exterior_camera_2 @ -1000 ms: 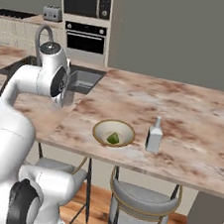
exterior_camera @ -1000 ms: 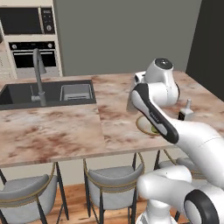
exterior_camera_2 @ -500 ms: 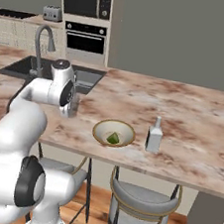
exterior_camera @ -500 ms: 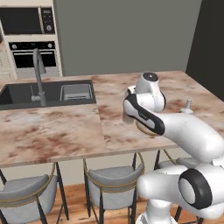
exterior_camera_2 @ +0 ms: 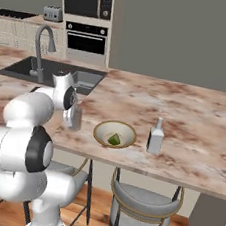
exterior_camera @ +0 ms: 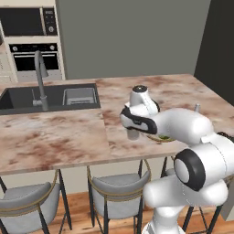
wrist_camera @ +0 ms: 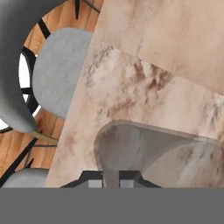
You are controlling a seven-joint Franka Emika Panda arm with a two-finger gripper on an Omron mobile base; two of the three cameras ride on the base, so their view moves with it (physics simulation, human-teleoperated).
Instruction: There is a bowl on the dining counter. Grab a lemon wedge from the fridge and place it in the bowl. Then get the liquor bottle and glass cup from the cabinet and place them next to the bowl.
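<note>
Left of centre in the right base view, the fingers are clamped on the glass cup, low over the worktop. Right of it sits the bowl with the lemon wedge, then the liquor bottle.

I can read nothing here — no words, brand marks or numbers. The bottle I look across at is white, with the edge of a black label showing on its left side. The microwave and the oven on the far wall have dark fronts with small pale specks on their panels — too blurred to make out as characters.
</note>
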